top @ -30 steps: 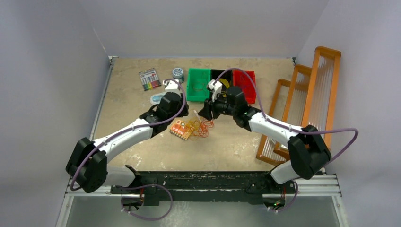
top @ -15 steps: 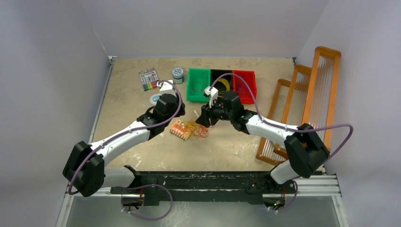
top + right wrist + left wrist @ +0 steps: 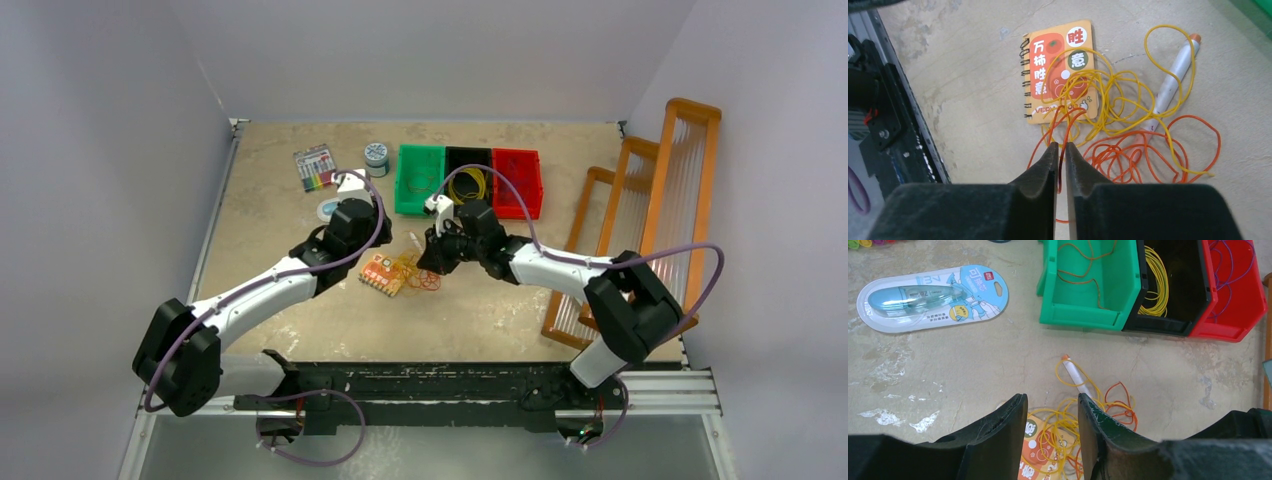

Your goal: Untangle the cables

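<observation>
A tangle of yellow cables (image 3: 1108, 90) and orange cables (image 3: 1138, 150) lies mid-table (image 3: 418, 272), draped over a small orange notebook (image 3: 1048, 75) and a white pen (image 3: 1173, 80). My right gripper (image 3: 1061, 145) sits low at the tangle's back right side, its jaws almost together with one orange strand pinched between them. My left gripper (image 3: 1052, 397) is open and empty, hovering behind the yellow loops (image 3: 1068, 425) and notebook, left of the tangle (image 3: 385, 252). More cables lie sorted in bins: orange in green (image 3: 1088, 310), yellow in black (image 3: 1158, 325), purple in red (image 3: 1243, 315).
The three bins (image 3: 420, 195) stand in a row behind the tangle. A correction-tape pack (image 3: 933, 295), a marker pack (image 3: 316, 167) and a small round tin (image 3: 376, 154) lie at the back left. Orange racks (image 3: 640, 210) lean at the right edge.
My right gripper has moved towards the near edge and down from beside the bins onto the tangle's right side. My left arm shifted slightly towards the near edge, then stayed still.
</observation>
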Tool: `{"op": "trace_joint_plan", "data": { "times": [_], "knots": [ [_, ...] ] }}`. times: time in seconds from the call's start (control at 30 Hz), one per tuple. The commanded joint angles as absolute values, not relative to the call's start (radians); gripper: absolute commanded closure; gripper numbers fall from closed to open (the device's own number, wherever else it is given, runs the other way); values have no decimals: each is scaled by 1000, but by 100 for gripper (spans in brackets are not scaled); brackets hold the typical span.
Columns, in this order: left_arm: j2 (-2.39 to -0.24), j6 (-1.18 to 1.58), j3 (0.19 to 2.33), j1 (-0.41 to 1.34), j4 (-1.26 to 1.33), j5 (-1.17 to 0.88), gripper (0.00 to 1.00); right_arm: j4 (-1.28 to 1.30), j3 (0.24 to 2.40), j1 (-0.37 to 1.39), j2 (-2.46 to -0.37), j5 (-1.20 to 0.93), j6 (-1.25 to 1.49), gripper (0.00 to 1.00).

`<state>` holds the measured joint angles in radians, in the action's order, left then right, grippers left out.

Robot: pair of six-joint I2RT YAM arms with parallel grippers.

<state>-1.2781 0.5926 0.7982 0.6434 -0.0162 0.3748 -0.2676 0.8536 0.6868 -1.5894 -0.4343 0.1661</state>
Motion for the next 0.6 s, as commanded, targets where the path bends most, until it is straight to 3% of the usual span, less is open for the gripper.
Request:
{"op": "trace_joint_plan", "data": {
  "times": [0.0,0.07,0.57],
  "knots": [
    [-1238,614,781,640,41,392,59,-287,885,690,-1519,-379,183,95],
    [-1215,601,758,641,87,364,60,-269,902,691,-1487,-342,171,100],
    [-1071,599,529,641,459,288,55,-139,1123,689,-1389,-228,139,100]
  ]
}}
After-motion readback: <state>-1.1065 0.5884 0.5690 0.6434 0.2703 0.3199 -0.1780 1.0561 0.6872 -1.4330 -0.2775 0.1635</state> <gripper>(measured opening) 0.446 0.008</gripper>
